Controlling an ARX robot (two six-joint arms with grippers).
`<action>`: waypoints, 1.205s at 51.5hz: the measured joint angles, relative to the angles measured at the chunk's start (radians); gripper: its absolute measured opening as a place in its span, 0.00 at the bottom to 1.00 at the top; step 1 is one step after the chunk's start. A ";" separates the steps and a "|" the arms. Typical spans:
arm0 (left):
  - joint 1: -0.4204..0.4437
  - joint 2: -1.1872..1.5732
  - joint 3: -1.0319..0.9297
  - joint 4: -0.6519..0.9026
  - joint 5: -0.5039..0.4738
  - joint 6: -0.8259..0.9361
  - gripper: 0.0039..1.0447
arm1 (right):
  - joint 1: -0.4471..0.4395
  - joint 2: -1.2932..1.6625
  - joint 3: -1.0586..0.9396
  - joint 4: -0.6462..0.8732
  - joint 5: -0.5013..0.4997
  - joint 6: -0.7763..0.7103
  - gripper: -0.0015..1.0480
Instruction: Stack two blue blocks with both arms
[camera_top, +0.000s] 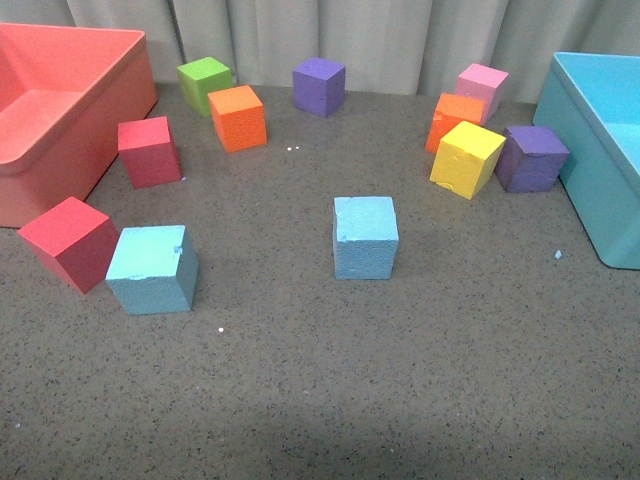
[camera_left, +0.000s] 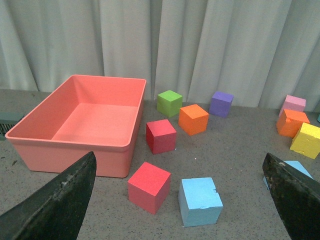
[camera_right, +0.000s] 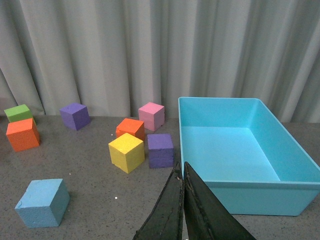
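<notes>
Two sky-blue blocks sit apart on the grey table in the front view: one at the left (camera_top: 152, 268) next to a red cube (camera_top: 68, 243), one in the middle (camera_top: 365, 236). Neither arm shows in the front view. In the left wrist view my left gripper (camera_left: 182, 185) is open and empty, its black fingers (camera_left: 55, 200) wide apart, with the left blue block (camera_left: 200, 201) between and ahead of them; the other blue block (camera_left: 296, 168) peeks out behind the far finger. In the right wrist view my right gripper (camera_right: 180, 170) is shut and empty; the middle blue block (camera_right: 42, 202) lies off to its side.
A salmon bin (camera_top: 60, 110) stands at the far left and a light-blue bin (camera_top: 600, 150) at the far right. Red (camera_top: 149, 151), green (camera_top: 205, 83), orange (camera_top: 237, 117), purple (camera_top: 319, 85), pink (camera_top: 482, 88), yellow (camera_top: 466, 158) and other cubes stand along the back, before a grey curtain.
</notes>
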 joint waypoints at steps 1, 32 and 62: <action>0.000 0.000 0.000 0.000 0.000 0.000 0.94 | 0.000 -0.011 0.000 -0.010 0.000 0.000 0.01; 0.000 0.000 0.000 0.000 0.000 0.000 0.94 | 0.000 -0.224 0.000 -0.217 0.000 0.000 0.01; 0.000 0.000 0.000 0.000 0.000 0.000 0.94 | 0.000 -0.446 0.000 -0.447 -0.003 -0.001 0.03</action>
